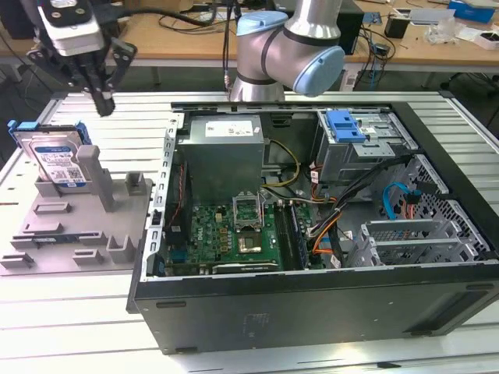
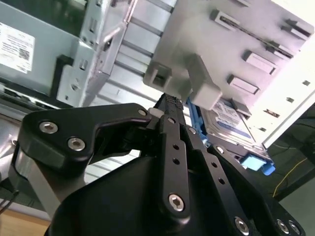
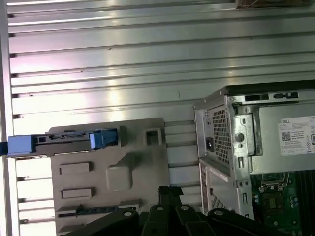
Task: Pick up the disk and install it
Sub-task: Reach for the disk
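My black claw [image 1: 102, 104], pressed together and empty, hangs upper left in the exterior view, just up-right of the label-facing silver blue-framed disk [image 1: 57, 158]; the first wrist view shows it edge-on.

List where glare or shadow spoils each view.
Exterior view: even light; inside the computer case it is shaded, while the disk is plainly lit. First wrist view: bright glare streaks across the ribbed table. Second wrist view: the grey fixture washes out to white toward one edge, and the gripper is a dark mass in front.
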`<act>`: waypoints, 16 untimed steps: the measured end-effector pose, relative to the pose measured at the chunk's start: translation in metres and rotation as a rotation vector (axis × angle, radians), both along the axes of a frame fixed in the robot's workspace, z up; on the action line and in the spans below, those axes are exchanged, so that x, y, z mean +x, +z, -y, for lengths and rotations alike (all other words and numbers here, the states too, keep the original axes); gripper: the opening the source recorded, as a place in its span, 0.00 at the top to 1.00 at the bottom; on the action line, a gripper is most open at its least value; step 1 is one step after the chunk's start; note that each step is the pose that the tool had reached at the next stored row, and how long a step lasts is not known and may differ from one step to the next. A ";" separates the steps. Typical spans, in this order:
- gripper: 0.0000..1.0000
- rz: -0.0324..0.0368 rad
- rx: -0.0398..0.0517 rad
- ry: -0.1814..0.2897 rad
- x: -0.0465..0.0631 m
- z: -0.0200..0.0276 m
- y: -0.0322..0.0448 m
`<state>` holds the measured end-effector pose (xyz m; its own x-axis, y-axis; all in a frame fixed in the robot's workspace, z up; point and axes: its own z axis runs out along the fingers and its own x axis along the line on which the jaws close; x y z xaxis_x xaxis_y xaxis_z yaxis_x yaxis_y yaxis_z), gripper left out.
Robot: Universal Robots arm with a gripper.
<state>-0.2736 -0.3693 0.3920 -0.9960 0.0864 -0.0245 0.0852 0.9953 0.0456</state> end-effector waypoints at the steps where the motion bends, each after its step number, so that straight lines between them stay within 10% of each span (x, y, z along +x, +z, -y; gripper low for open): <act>1: 0.89 0.0000 0.0000 0.000 -0.004 -0.0017 -0.0001; 16: 0.89 0.0000 0.0000 0.000 -0.070 -0.0382 -0.0031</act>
